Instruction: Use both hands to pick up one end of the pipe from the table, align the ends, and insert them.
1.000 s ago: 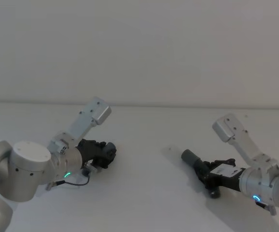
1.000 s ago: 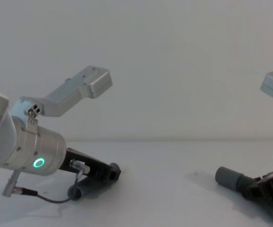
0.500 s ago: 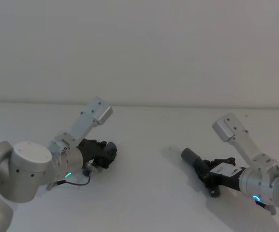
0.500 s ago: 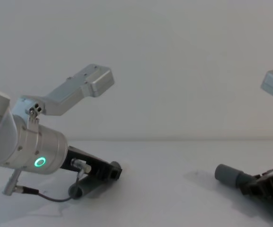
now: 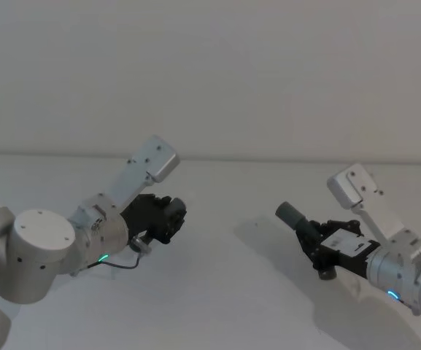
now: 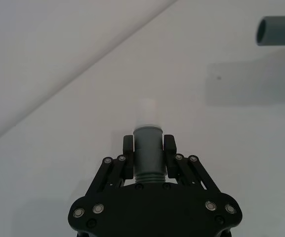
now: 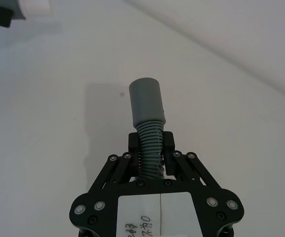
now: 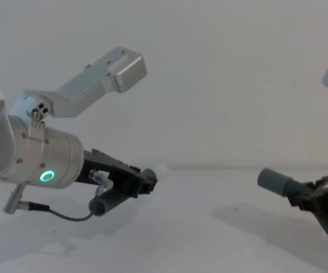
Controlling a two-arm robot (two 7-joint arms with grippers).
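While your left gripper [image 6: 148, 154] pinches one grey pipe piece [image 6: 147, 140] — white tip [image 6: 146, 111] poking out ahead of it — your right gripper [image 7: 150, 149] clamps the other piece [image 7: 149, 148] by its ribbed neck, wide collar [image 7: 147, 101] jutting forward. Both pieces hang above the table [image 5: 217, 299], well apart.

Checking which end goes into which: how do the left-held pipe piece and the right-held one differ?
The left piece ends in a white tip; the right piece ends in a plain grey collar. The left gripper clamps its piece on a smooth grey section; the right gripper clamps ribbed hose behind the collar. Both pieces are grey, gripped, and apart from each other.
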